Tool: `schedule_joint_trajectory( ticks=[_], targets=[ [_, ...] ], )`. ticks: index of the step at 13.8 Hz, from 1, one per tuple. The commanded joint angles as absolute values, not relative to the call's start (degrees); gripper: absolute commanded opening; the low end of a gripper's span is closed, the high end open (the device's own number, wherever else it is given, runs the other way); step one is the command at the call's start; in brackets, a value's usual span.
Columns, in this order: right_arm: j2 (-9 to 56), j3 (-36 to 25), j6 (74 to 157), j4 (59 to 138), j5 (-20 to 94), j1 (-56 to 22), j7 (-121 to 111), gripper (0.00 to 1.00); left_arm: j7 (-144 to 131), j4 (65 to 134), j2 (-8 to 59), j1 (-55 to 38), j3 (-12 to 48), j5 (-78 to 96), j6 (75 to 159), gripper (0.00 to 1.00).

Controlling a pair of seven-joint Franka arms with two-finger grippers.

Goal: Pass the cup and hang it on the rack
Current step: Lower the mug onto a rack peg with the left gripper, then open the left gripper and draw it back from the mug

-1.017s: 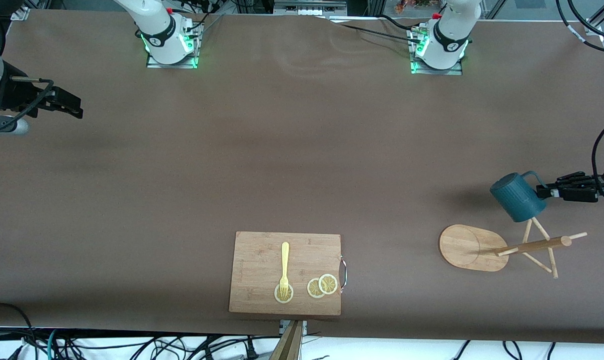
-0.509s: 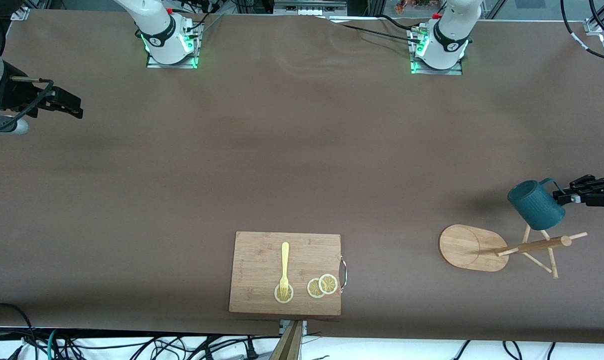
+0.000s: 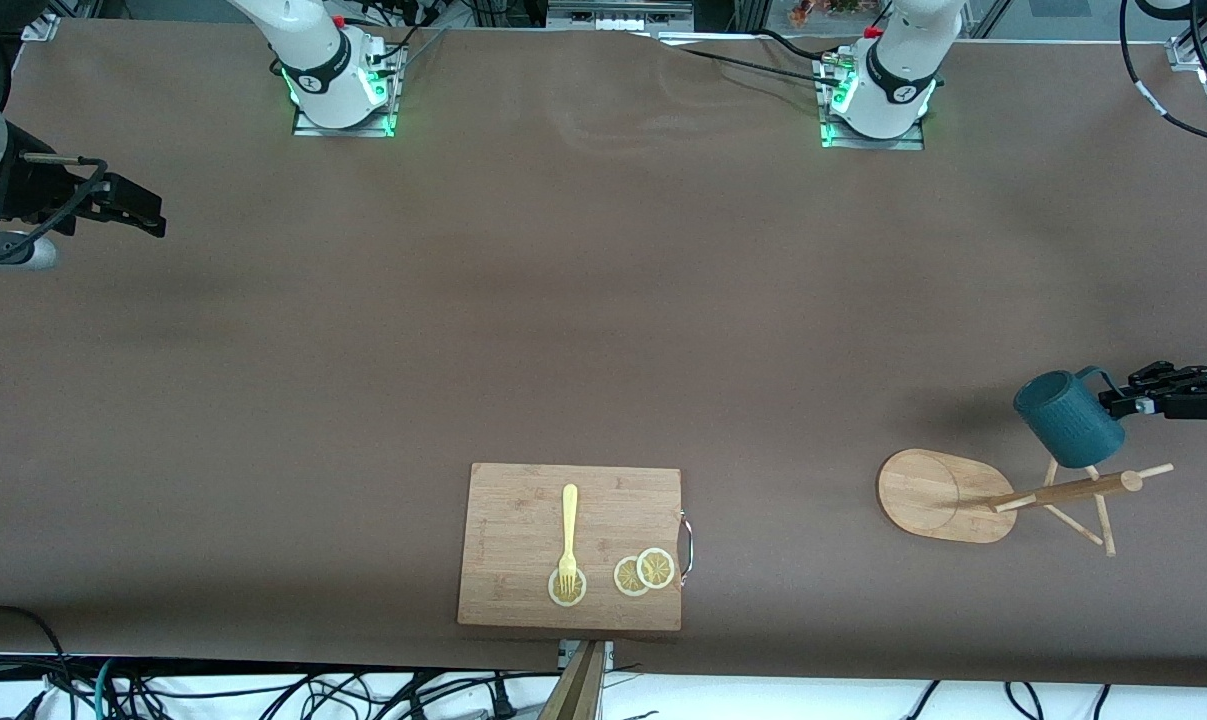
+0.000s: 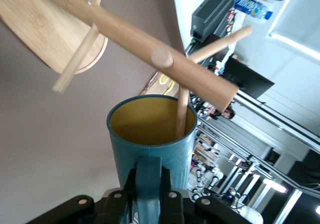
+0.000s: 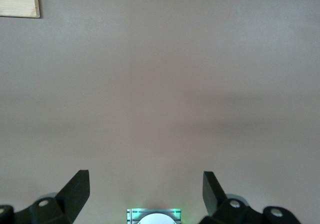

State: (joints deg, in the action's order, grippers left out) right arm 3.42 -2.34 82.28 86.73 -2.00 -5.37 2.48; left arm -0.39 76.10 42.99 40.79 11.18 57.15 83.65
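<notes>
My left gripper (image 3: pixel 1113 396) is shut on the handle of the dark teal cup (image 3: pixel 1067 417) and holds it over the bamboo rack (image 3: pixel 1053 492) at the left arm's end of the table. In the left wrist view the cup (image 4: pixel 150 149) shows its mustard-yellow inside, and one thin peg (image 4: pixel 182 111) reaches down into its mouth; the fingers (image 4: pixel 172 196) clamp the handle. The rack's oval base (image 3: pixel 928 495) rests on the table and its pole (image 4: pixel 145 51) crosses over the cup. My right gripper (image 3: pixel 138 215) is open and empty, waiting at the right arm's end of the table.
A rectangular bamboo cutting board (image 3: pixel 523 520) with a yellow fork (image 3: pixel 568 535) and lemon slices (image 3: pixel 643 572) lies near the front edge at mid-table. The brown table (image 3: pixel 603 330) lies between the arms. The board's corner shows in the right wrist view (image 5: pixel 19 0).
My left gripper has carried the cup toward the left arm's end of the table and lowered it onto a rack peg. The right arm has not moved.
</notes>
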Motion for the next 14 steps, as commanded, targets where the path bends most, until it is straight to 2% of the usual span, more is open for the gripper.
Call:
schedule_joint_trajectory(
  ticks=[1, 2, 3, 4, 5, 8, 11, 14],
  targets=[
    [3.7, -2.3, 81.2, 85.6, -1.1, -5.2, 3.0, 1.0, 1.6, 74.0, 45.3, 41.4, 11.6, 59.0, 82.4, 0.11],
    [3.7, -2.2, 81.2, 85.6, -1.1, -5.2, 3.0, 1.0, 1.6, 73.9, 45.8, 41.7, 11.6, 59.8, 82.4, 0.13],
    [3.7, -2.2, 81.2, 85.6, -1.1, -5.2, 3.0, 1.0, 1.6, 73.8, 46.1, 41.9, 11.6, 60.2, 82.4, 0.3],
    [3.7, -2.2, 81.2, 85.6, -1.1, -5.2, 3.0, 1.0, 1.6, 73.8, 46.1, 41.8, 11.6, 60.2, 82.4, 0.87],
    [3.7, -2.2, 81.2, 85.6, -1.1, -5.2, 3.0, 1.0, 1.8, 73.7, 46.1, 41.8, 11.6, 60.1, 82.4, 1.0],
    [3.7, -2.2, 81.2, 85.6, -1.1, -5.2, 2.9, 1.0, 3.0, 71.9, 45.7, 41.4, 11.5, 58.5, 81.0, 1.0],
    [3.7, -2.2, 81.1, 85.6, -1.1, -5.2, 2.8, 1.0, 7.7, 65.9, 45.4, 40.9, 12.7, 47.7, 76.2, 1.0],
    [3.6, -2.2, 81.1, 85.6, -1.1, -5.2, 2.8, 1.0, 19.1, 65.0, 43.3, 38.9, 13.0, 34.3, 74.9, 1.0]
  ],
)
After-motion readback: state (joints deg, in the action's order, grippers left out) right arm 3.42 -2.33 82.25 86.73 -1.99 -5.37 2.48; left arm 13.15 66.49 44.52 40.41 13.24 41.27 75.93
